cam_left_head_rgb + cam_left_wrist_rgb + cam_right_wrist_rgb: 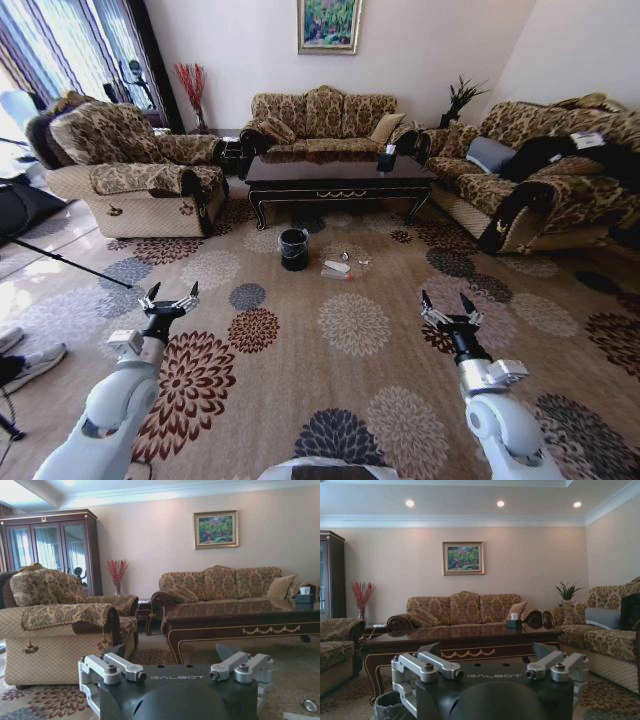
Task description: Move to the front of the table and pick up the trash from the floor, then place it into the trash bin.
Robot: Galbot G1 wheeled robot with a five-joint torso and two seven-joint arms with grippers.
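Big living room, and the floor (350, 390) is one huge beige carpet with round flower medallions all over it. Seating next: three upholstered pieces in brown-gold damask, one three-seat sofa (325, 120) against the back wall, one armchair (135, 170) on the left, one more sofa (545, 170) on the right. In the middle sits one table (340, 175), long, low and glossy dark wood with gold scroll trim (you can see the trim nicely from the left wrist view (272, 629)). One dark tissue box (386, 158) stands on its right end.

Just in front of the table, on the carpet, is one trash bin (294, 249), small, round and black with a crinkly clear liner over the rim. Its rim also pokes into the right wrist view (390, 705).

The trash lies on the floor just beside the bin, to its right: one clear bottle with a red cap (336, 275), one flat white piece (337, 266) touching or nearly touching it, and one tiny round thing (364, 262) a bit further right.

Two grippers, both held high over the carpet, well short of the trash. The left gripper (168, 297) has its fingers spread apart with nothing between them, and the right gripper (449, 307) is spread the same way, also holding nothing.
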